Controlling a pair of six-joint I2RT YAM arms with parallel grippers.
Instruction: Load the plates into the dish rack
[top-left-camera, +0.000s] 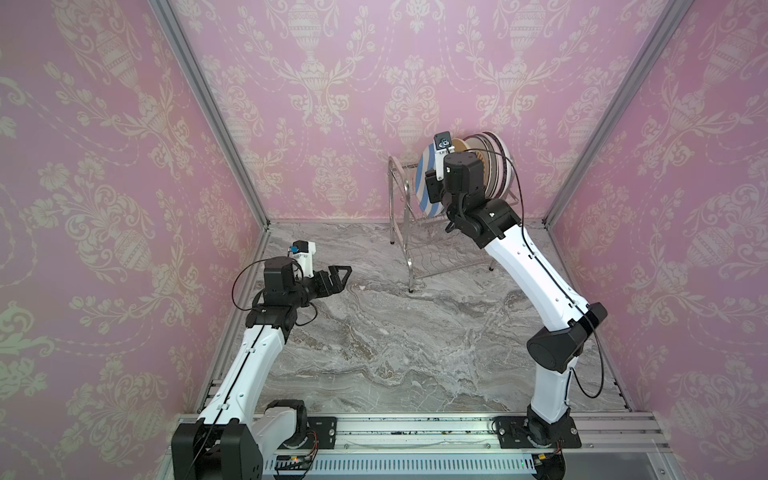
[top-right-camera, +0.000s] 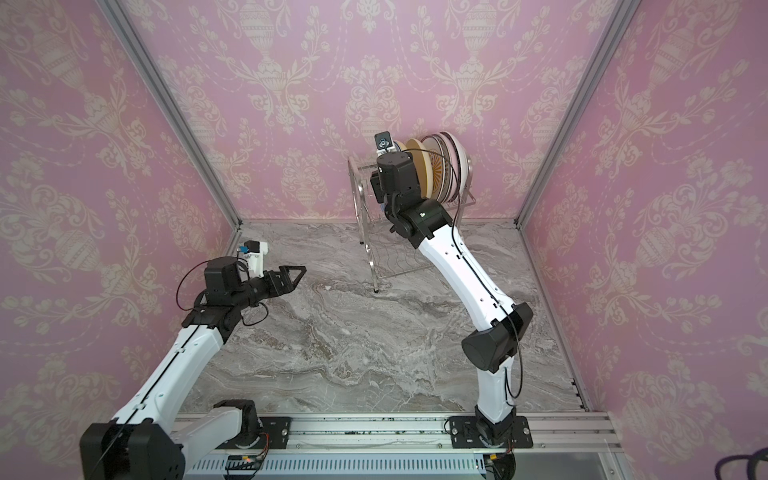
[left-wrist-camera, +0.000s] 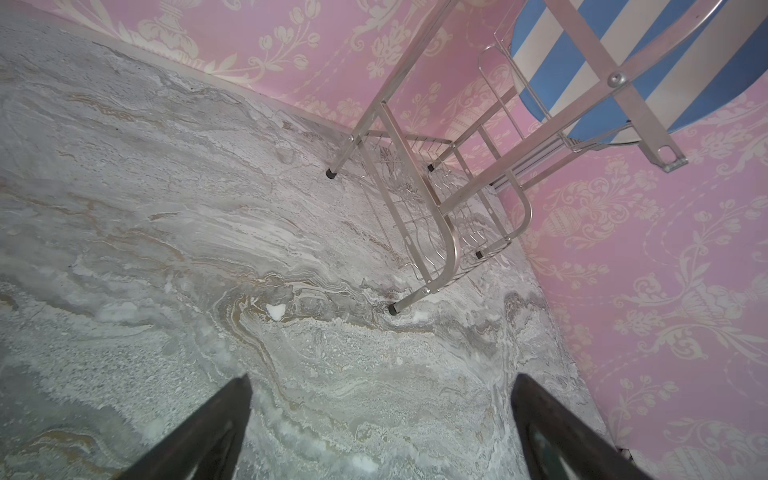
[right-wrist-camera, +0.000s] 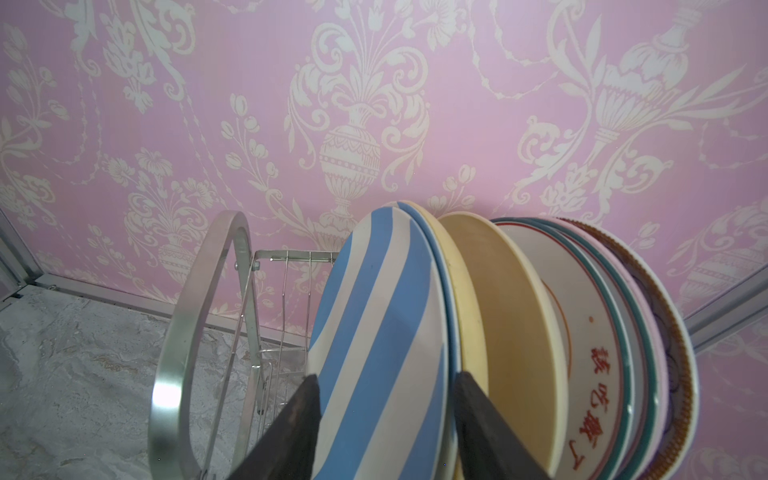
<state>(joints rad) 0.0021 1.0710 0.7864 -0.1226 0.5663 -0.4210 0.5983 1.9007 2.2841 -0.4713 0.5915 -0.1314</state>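
While left fingers (left-wrist-camera: 216, 424) hang wide open and empty over the marble surface (top-left-camera: 395, 340), right fingers (right-wrist-camera: 291, 432) sit half-spread astride the front striped plate (right-wrist-camera: 374, 340), not visibly pinching it. The plates (right-wrist-camera: 519, 324) stand on edge in a row on the upper tier of the dish rack (right-wrist-camera: 168, 374), by the back wall.

We see the dish rack (right-wrist-camera: 172, 365) at the back of the table (top-left-camera: 395, 340), right of the middle; the plates (right-wrist-camera: 382, 332) stand in a row on its upper shelf.
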